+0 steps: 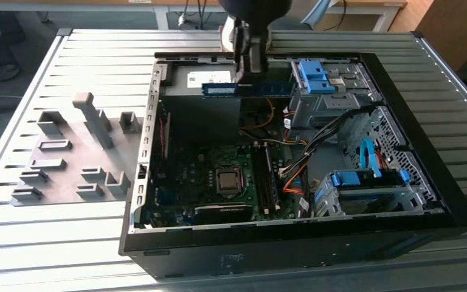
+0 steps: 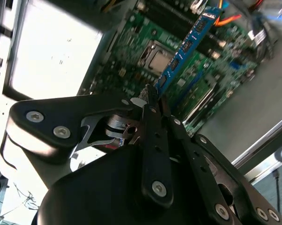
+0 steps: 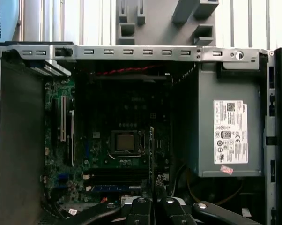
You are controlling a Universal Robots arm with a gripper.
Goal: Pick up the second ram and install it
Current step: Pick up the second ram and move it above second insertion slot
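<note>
At the exterior view's upper middle, the gripper (image 1: 248, 72) has its jaws clamped on the second ram (image 1: 245, 89), held level above the open computer case (image 1: 298, 243), over its motherboard (image 1: 209, 176).

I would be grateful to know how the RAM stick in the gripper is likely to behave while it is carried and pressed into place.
The RAM stick juts sideways from the gripper without drooping, so it is probably stiff and light. Held near its middle, it might pivot if either end is bumped. The thin board with exposed chips looks fragile under bending.
</note>
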